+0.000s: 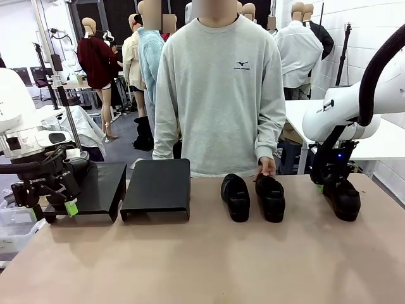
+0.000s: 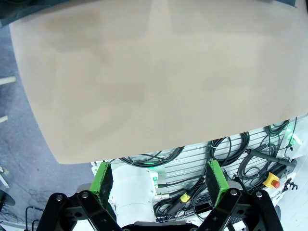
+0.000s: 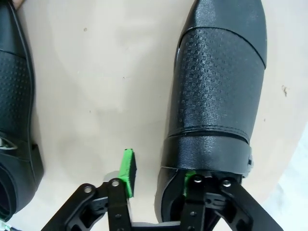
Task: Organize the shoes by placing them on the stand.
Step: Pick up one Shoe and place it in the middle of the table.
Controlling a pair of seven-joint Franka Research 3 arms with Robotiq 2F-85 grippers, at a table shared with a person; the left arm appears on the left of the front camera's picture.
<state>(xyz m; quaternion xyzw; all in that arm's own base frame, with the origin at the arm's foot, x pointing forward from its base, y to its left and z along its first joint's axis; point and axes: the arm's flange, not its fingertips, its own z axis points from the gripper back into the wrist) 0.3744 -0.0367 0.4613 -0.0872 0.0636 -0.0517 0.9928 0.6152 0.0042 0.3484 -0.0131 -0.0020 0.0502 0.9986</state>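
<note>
Three black shoes stand on the table's far side. A person's hand (image 1: 267, 167) rests on the toe of the middle shoe (image 1: 271, 197), beside the left shoe (image 1: 236, 197). My right gripper (image 1: 326, 185) is down at the heel of the right shoe (image 1: 343, 199). In the right wrist view its jaws (image 3: 158, 171) straddle the heel wall of that shoe (image 3: 219, 82). One pad (image 3: 190, 177) is at the heel opening, and the other pad (image 3: 128, 167) is still apart from the shoe's side. Two black stands (image 1: 158, 185) (image 1: 104, 183) sit at the left. My left gripper (image 1: 63, 204) (image 2: 160, 180) hangs open and empty by the left stand.
The person stands at the far edge behind the shoes. The neighbouring shoe (image 3: 14, 120) lies close to my right gripper's side. The tan tabletop (image 1: 202, 259) is bare at the front. Cables and an emergency stop button (image 2: 274, 180) lie beyond the table's near edge.
</note>
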